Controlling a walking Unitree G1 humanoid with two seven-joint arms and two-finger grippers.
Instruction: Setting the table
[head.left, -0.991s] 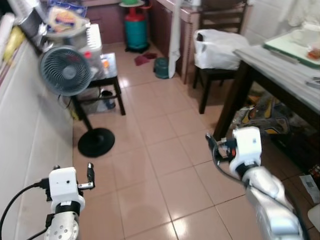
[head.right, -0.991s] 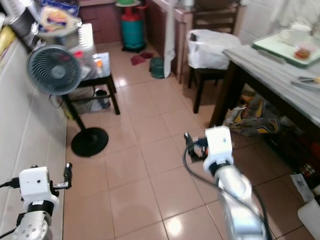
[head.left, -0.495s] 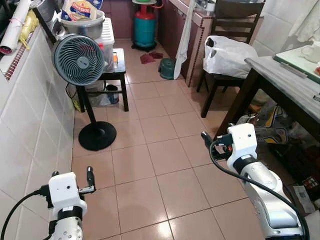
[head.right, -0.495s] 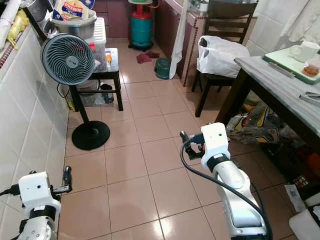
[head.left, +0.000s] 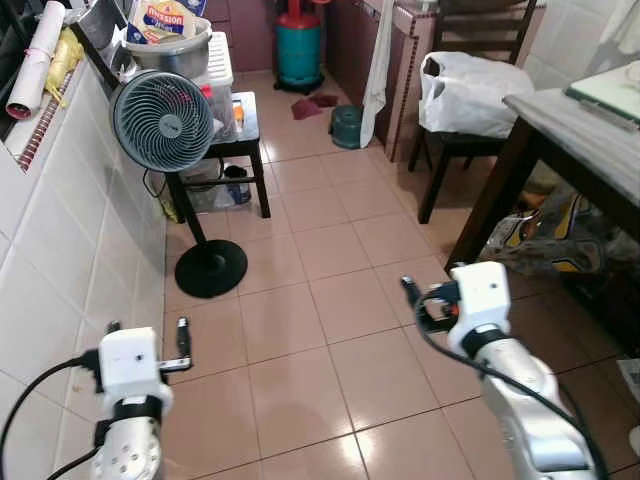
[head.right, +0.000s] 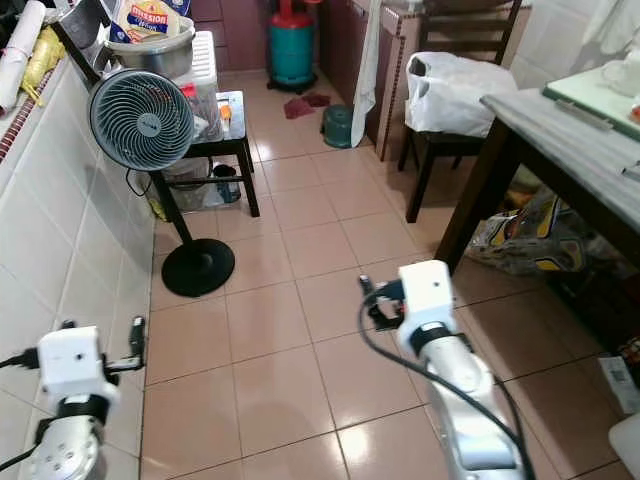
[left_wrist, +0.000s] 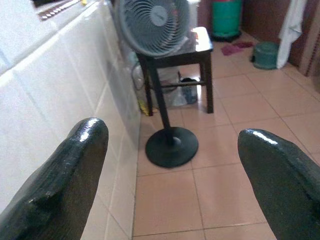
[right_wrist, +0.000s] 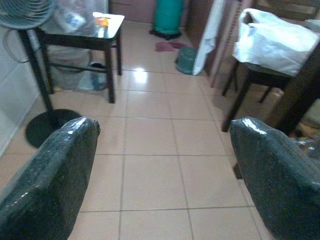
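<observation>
A grey-topped dining table (head.right: 570, 140) on dark legs stands at the right, with the corner of a green tray (head.right: 597, 92) on it. My left gripper (left_wrist: 170, 135) hangs low beside the tiled wall, open and empty, its fingers (head.left: 183, 335) pointing toward the fan. My right gripper (right_wrist: 162, 125) is held out over the floor tiles, a short way from the table's near leg (head.left: 478, 215). It is open with nothing between its fingers (head.left: 407, 287).
A standing fan (head.left: 163, 122) on a round black base (head.left: 211, 268) stands by the left wall (head.left: 60, 250), in front of a small black table (head.left: 240, 130). A teal gas cylinder (head.left: 300, 50) is at the back. A chair holds a white bag (head.left: 470, 85). Bags (head.left: 550, 240) lie under the table.
The whole picture has shifted and steadied, so the camera has moved. Both arms hold about the same pose with grippers open and empty.
</observation>
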